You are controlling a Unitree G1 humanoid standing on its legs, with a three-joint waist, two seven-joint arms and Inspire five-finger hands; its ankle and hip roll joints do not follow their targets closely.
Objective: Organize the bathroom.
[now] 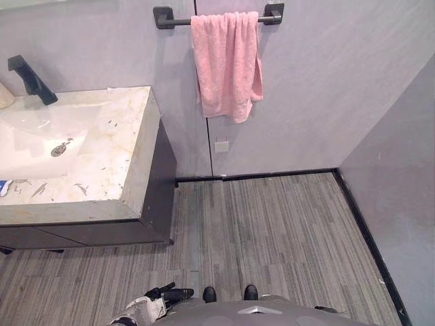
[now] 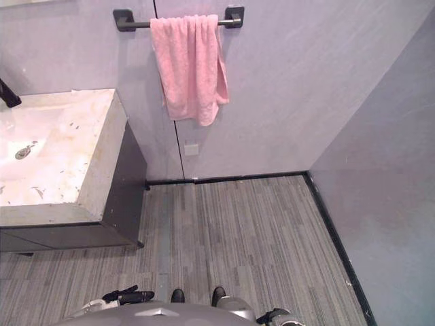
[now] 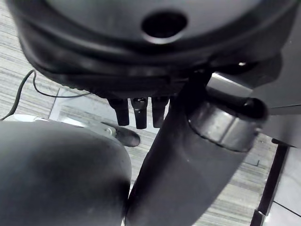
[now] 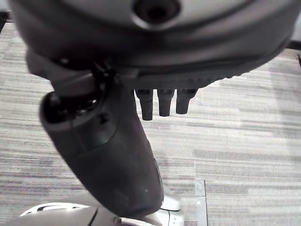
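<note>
A pink towel [image 1: 224,64] hangs bunched over a black wall bar [image 1: 173,22] at the top of the eye views. My left hand [image 1: 170,295] hangs low by my side, its fingers [image 3: 139,113] straight and holding nothing. My right hand [image 2: 275,315] shows at the bottom edge, also low, with its fingers [image 4: 163,103] straight over bare floor and nothing in them. Both hands are far below the towel and the counter.
A pale marble vanity [image 1: 129,136] with a sunken basin and a black faucet [image 1: 27,78] stands at the left on a dark cabinet. A small blue and white item [image 1: 3,187] lies at its left edge. Grey walls close the back and right [image 1: 401,204]; striped grey floor [image 1: 272,231] lies ahead.
</note>
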